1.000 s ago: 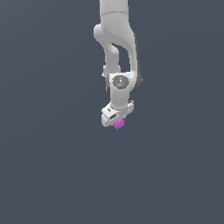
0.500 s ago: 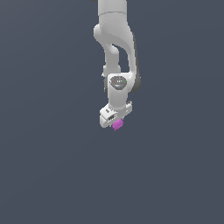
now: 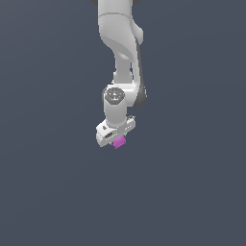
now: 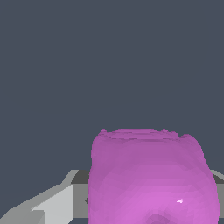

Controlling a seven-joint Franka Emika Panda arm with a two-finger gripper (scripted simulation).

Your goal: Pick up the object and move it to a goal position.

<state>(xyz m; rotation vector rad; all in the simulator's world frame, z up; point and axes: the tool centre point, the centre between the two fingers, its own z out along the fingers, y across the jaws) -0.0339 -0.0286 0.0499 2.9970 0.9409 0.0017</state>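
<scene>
**Ana:** Object [image 3: 119,141] first: the magenta lump is sitting right at the tip of the white gripper [image 3: 116,140], poking out below the middle of the hand in the exterior view. From the wrist it is filling the near field [image 4: 151,177], with grey finger [image 4: 59,203] surfaces showing beside it.

**Ben:** Is the claw clamping it?

**Ana:** I am judging that it is closing on the lump, since nothing else is appearing under it, but the contact faces themselves are hiding behind the block.

**Ben:** So what is worrying you?

**Ana:** Reading from the exterior view's left across: a good part of the lump is showing below the middle of the hand. That is suggesting a centred hold. But if the arm is swinging quickly toward the goal, the block could be twisting between the pads and slipping free.

**Ben:** And the goal?

**Ana:** No marker is showing in either view, so I cannot say how far it is.
</scene>
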